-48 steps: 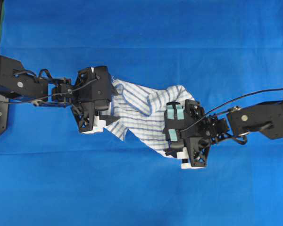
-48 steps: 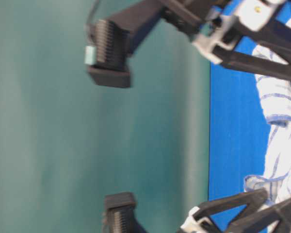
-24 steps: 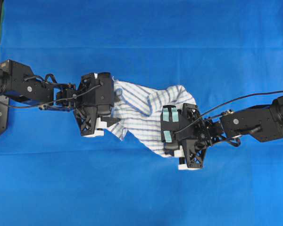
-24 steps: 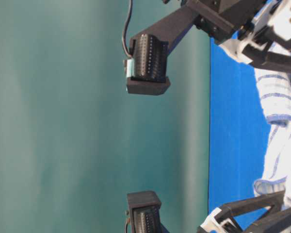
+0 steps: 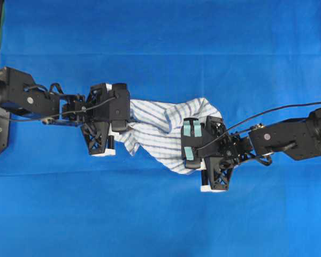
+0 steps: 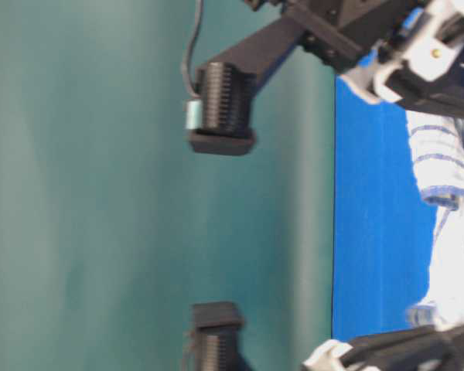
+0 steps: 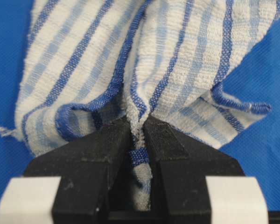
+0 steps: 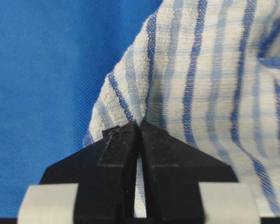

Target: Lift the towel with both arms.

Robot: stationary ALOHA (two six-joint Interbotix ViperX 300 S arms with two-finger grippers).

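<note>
White checked cloth, the towel (image 5: 160, 128), now hangs bunched between both arms, its left edge drawn in since a second ago. Left pincer (image 7: 137, 140) and right pincer (image 8: 139, 135) each pinch a fold; lifting off the blue surface (image 5: 160, 43) looks under way.

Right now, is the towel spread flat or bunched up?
Bunched: the towel sags in folds between the left gripper and right gripper, each shut on a pinched edge.

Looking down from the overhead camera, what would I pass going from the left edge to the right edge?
Left arm → left gripper, clamped on the cloth → towel → right gripper, also clamped on it → right arm, all over the blue tablecloth.
</note>
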